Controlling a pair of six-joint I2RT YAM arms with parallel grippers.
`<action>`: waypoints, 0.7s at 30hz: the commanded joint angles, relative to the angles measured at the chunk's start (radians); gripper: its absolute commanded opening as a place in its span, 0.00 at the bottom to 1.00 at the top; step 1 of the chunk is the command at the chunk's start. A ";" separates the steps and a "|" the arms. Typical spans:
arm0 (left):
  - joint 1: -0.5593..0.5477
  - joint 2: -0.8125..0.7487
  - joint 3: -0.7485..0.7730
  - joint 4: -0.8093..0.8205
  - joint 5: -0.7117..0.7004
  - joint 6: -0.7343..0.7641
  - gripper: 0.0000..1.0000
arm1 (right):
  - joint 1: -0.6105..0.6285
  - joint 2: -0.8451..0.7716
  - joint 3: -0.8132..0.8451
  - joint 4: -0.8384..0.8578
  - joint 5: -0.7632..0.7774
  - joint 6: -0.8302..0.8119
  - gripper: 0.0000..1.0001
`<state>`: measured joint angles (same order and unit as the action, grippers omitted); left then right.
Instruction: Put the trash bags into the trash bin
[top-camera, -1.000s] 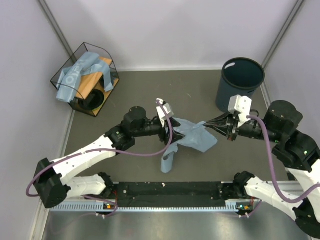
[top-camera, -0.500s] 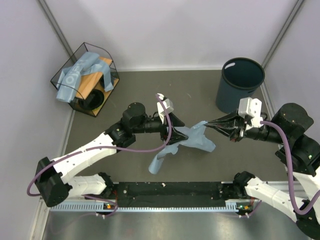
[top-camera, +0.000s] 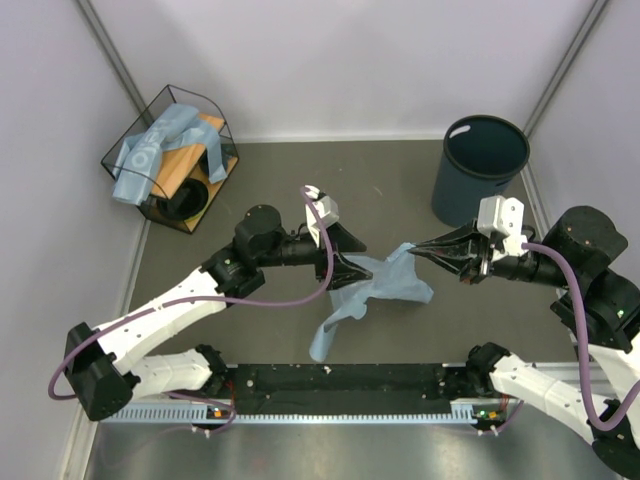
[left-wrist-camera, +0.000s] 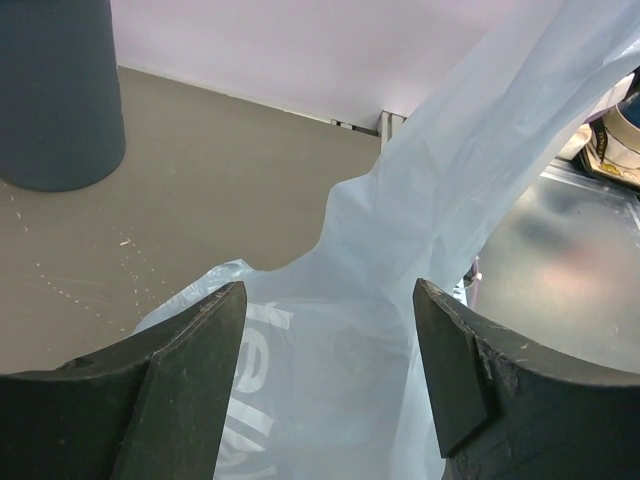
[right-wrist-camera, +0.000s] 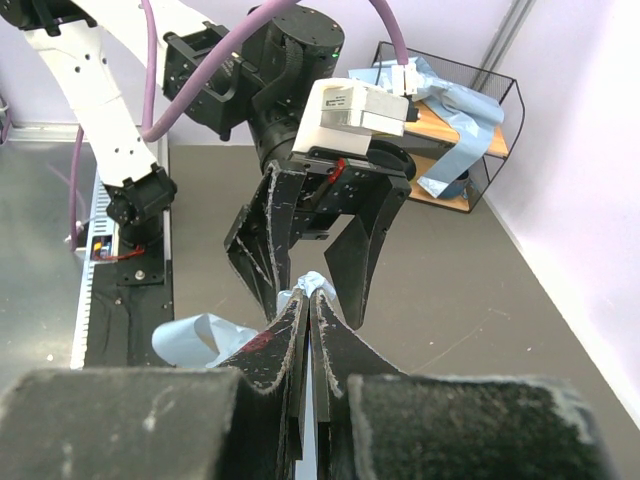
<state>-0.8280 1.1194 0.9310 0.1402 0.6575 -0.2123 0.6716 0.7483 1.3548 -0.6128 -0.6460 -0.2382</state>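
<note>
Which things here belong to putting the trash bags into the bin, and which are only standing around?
Belong to the job:
- trash bag, pinched by the shut right gripper
- open left gripper, close to it
- trash bin
- more light-blue bags, in the black wire basket

Only standing around:
- the black wire basket itself, with its wooden base

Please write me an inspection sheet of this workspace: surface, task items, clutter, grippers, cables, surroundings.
Surface: dark grey table, faint scuffs, no spill seen.
Job's things: one light-blue trash bag stretched between the arms, its tail hanging above the table; trash bin upright at far right, no bag in it.
Clutter: wire basket at far left, holding more blue film.
Grippers: right gripper shut on the bag's corner; left gripper open, film between its jaws.
Cables: purple cable loops along each arm.
Surroundings: pale walls; a metal surface and some containers beyond the table.
</note>
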 joint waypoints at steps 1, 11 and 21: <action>0.004 -0.001 0.006 0.035 0.033 0.024 0.73 | 0.010 0.002 0.013 0.042 -0.012 0.008 0.00; -0.022 -0.015 -0.014 0.073 0.105 -0.016 0.75 | 0.011 0.005 0.018 0.042 -0.014 0.002 0.00; -0.077 0.065 0.054 -0.002 -0.025 0.059 0.63 | 0.011 0.008 0.024 0.044 -0.020 0.004 0.00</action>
<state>-0.8993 1.1488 0.9344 0.1478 0.6903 -0.1883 0.6716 0.7502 1.3548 -0.6128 -0.6510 -0.2386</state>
